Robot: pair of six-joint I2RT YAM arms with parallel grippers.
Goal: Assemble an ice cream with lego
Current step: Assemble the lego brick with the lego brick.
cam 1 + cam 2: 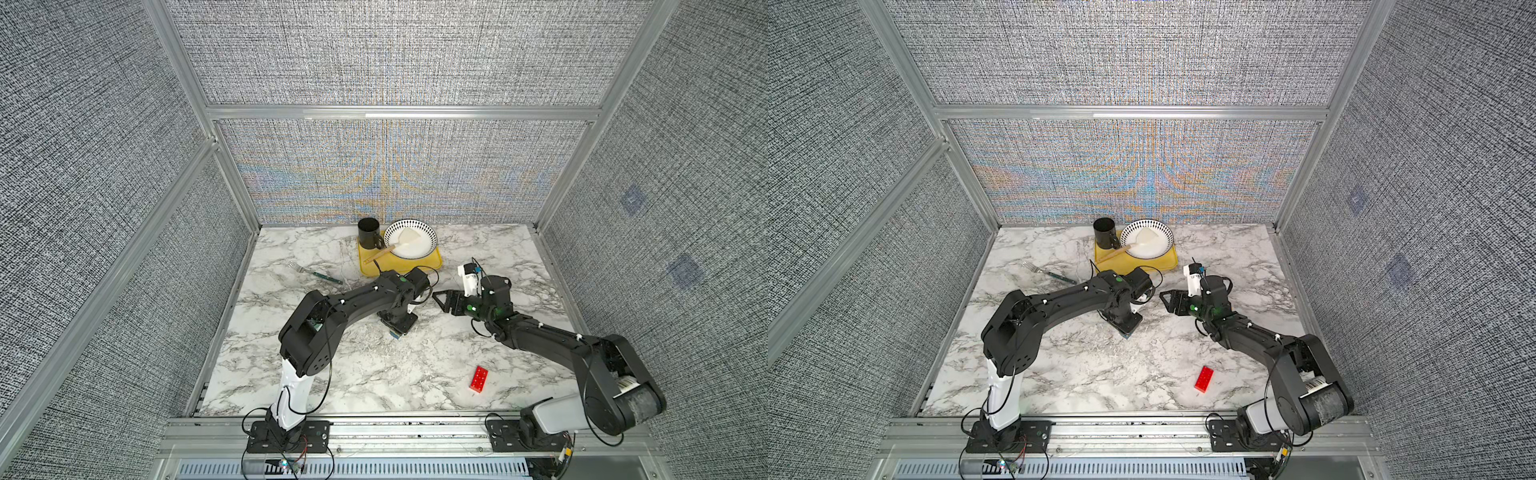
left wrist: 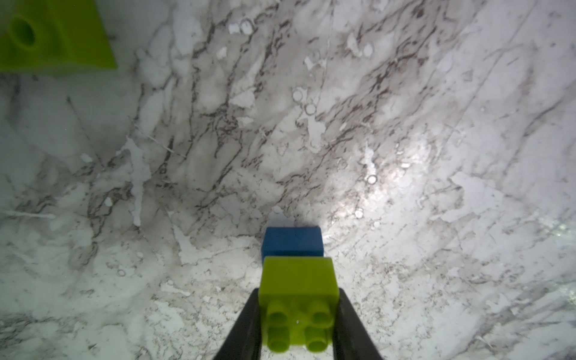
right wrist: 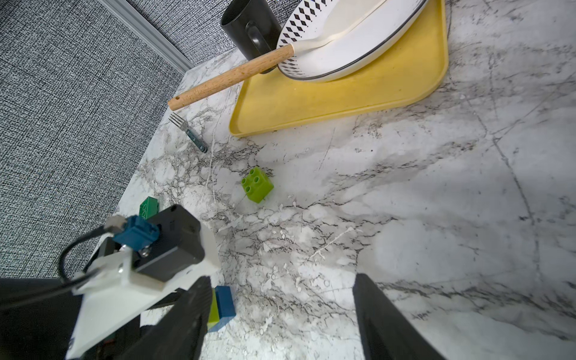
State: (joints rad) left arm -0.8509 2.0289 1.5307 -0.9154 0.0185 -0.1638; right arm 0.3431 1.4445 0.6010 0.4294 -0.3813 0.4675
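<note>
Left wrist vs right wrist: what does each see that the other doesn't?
Left wrist only: left gripper shut on the held lime-green brick, studs toward the camera. Right wrist only: open right gripper, dark green brick, fork, yellow tray, mug, plate. Both: that brick joined to the blue brick, loose lime-green brick, marble table.
</note>
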